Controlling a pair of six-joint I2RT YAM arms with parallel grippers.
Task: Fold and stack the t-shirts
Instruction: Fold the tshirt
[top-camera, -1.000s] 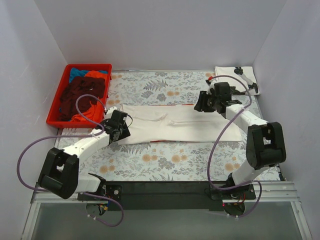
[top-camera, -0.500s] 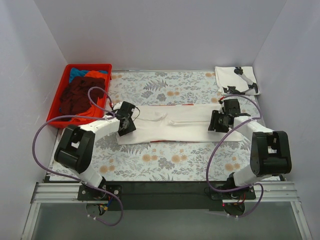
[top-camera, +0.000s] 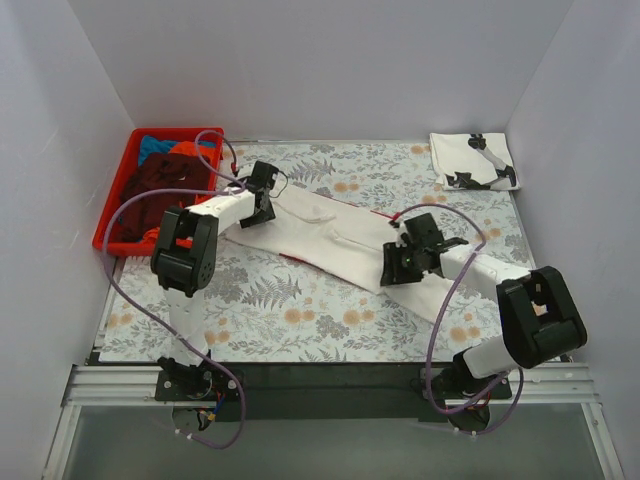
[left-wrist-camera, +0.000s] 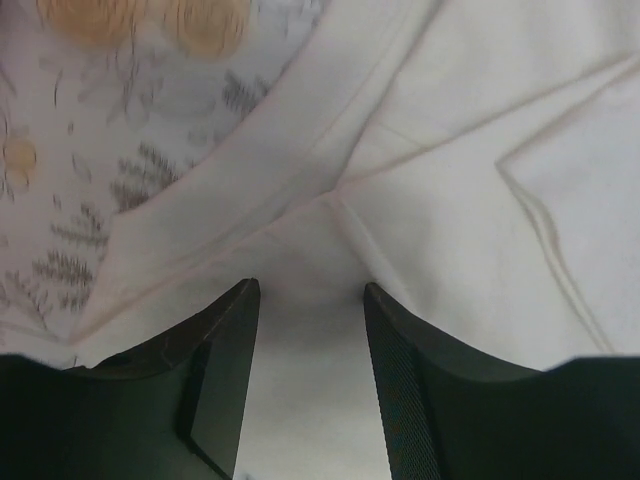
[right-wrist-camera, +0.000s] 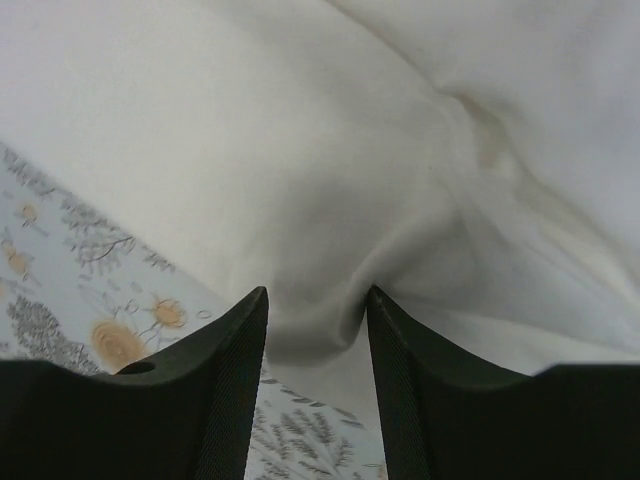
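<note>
A white t-shirt (top-camera: 330, 238), folded into a long strip, lies diagonally across the floral table from upper left to lower right, with thin red print showing at its edges. My left gripper (top-camera: 262, 196) is part open over its upper-left end; in the left wrist view (left-wrist-camera: 307, 288) cloth fills the gap between the fingers and creases run out from them. My right gripper (top-camera: 393, 267) is part open over the strip right of its middle; in the right wrist view (right-wrist-camera: 317, 292) a bunched fold of the white t-shirt (right-wrist-camera: 330, 150) sits between the fingers. A folded white tee with black print (top-camera: 472, 160) lies at the back right.
A red crate (top-camera: 176, 133) at the back left holds maroon (top-camera: 150, 188), orange (top-camera: 187, 150) and blue (top-camera: 154, 147) tees. White walls stand close on three sides. The left arm's purple cable loops beside the crate.
The white strip has swung from lying level to a diagonal. My left gripper moved back toward the crate with its end; my right gripper moved forward and left toward the table's middle.
</note>
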